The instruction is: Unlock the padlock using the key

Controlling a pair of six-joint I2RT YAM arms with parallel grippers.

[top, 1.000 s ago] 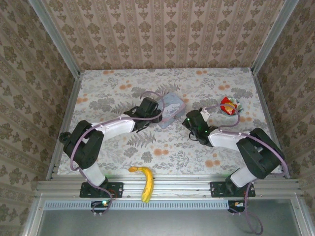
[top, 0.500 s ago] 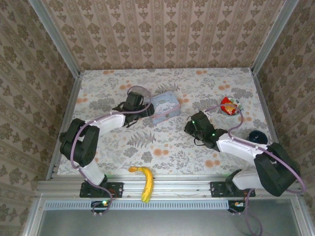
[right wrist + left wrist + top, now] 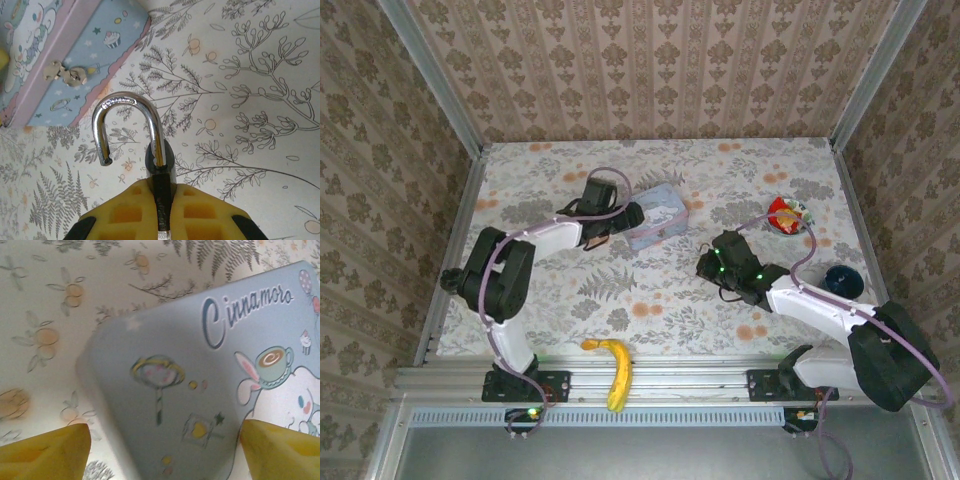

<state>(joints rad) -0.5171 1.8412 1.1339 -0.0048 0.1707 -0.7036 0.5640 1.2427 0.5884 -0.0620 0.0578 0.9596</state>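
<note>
Over the flowered table, a bit right of the pale blue tin | padlock pinched in the right gripper, silver shackle popped free at one end | left gripper spread wide over the tin's lid, gripping nothing afaict | tin's clasp faces the padlock

Desk closed in by walls left, far and right. Far strip behind tin: bare across the full width. Tin's left side blocked by the left claw, spread at its corner, and the left arm. Gap from tin to right claw: narrow, with the padlock jutting into it. Right side crowded by a red-yellow item, a dark round thing and the right arm. Near-centre bare down to the banana at the near edge.
</note>
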